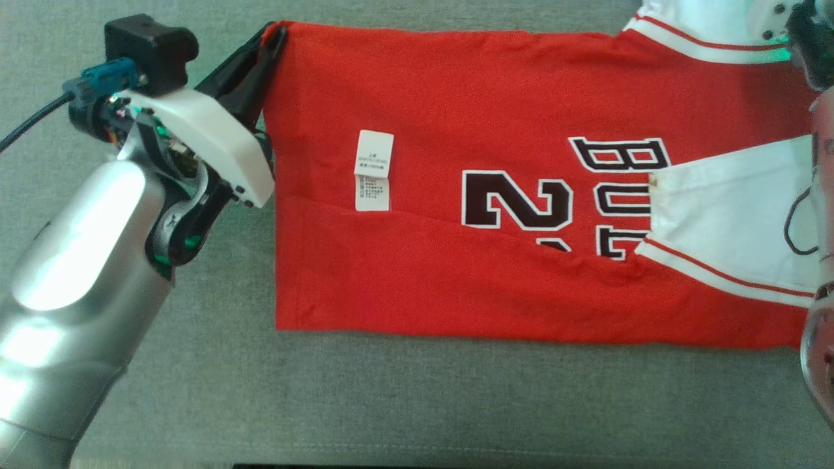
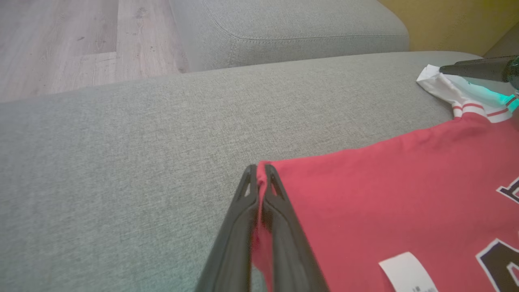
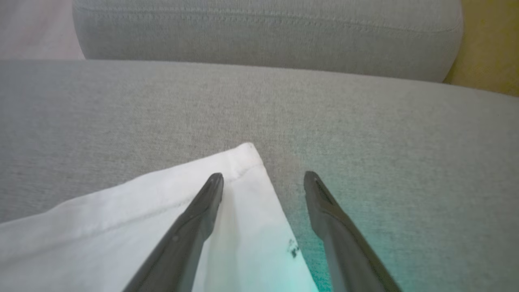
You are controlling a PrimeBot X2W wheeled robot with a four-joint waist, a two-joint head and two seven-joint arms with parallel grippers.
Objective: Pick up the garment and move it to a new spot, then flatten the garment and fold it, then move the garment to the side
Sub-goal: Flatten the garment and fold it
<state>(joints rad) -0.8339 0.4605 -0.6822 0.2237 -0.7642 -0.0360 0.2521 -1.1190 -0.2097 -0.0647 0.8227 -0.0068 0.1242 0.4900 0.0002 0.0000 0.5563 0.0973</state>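
Lying flat on the grey sofa cushion (image 1: 195, 391), the red garment (image 1: 456, 273) runs off the right edge of the head view. Its collar end is cut off there, and the right arm (image 1: 821, 365) covers part of that side. A folded sleeve (image 1: 723, 228) laid over the chest hides the end of the lettering. A crease swallows the lower part of the number (image 1: 515, 205), just right of the care label (image 1: 373, 170).

The left tool (image 1: 270, 39) sits up and to the left of the care label and is easy to read from the head. The left wrist view shows its fingers (image 2: 241, 219) pressed together with the red hem corner pinched between them, and wooden floor (image 2: 61, 40) beyond the cushion.

The right tool (image 3: 263, 176) works far to the right of the care label. In the right wrist view it is spread wide and grips nothing. One finger is over the corner of the far sleeve (image 3: 121, 227) and the other over bare cushion; whether either touches is unclear.

The garment's long axis runs left to right across the head view, with the hem left of the care label and the sleeves to its right. The print is turned sideways, with the letter tops toward the sleeves.
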